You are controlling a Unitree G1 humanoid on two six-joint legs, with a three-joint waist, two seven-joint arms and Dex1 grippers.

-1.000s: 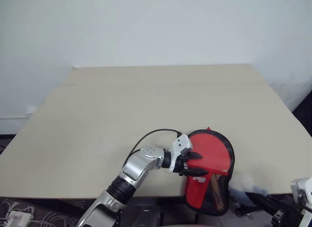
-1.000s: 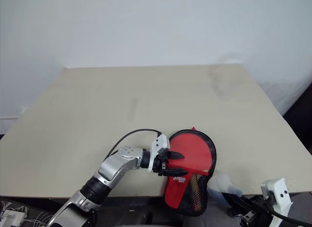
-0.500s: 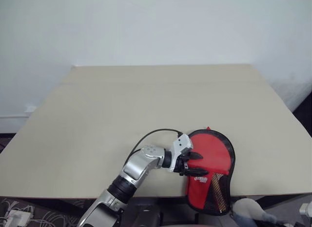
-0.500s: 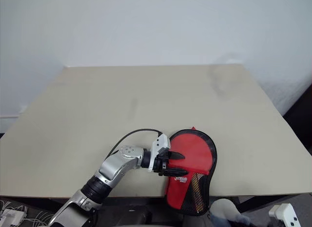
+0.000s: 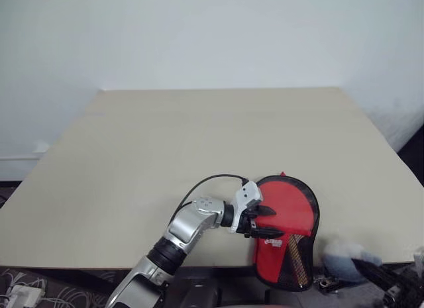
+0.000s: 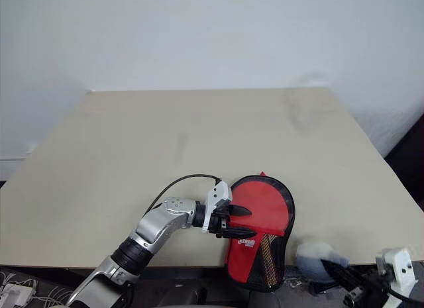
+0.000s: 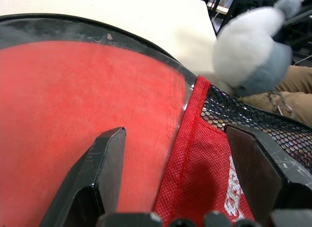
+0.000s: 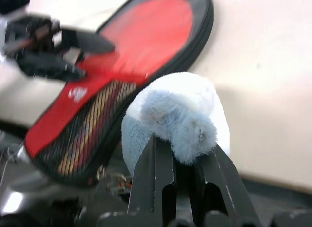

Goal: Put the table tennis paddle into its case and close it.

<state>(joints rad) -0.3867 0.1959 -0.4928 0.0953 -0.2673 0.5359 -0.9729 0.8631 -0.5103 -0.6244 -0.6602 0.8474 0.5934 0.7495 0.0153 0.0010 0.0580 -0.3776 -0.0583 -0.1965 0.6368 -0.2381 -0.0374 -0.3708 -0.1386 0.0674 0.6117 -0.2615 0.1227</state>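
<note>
The red case (image 5: 270, 258) lies at the table's near edge, right of centre, with its narrow mesh end hanging over the edge. The table tennis paddle (image 5: 290, 205) sits inside it: its red face shows within the black edging and its handle shows through the mesh. My left gripper (image 5: 273, 222) is open over the case's left side, one finger (image 7: 109, 154) above the red face and the other above the red fabric. My right gripper (image 6: 336, 271) is low at the near right, beyond the table edge, shut on a whitish-grey soft lump (image 8: 170, 114).
The beige table (image 5: 199, 142) stretches far and left of the case, up to a white wall. Its right edge drops to dark floor. Cables and a white plug lie on the floor at the near left (image 5: 20, 296).
My right gripper with the soft lump dipped below the table edge, then rose again, ending slightly lower and further right. The left gripper, case and paddle have stayed still.
</note>
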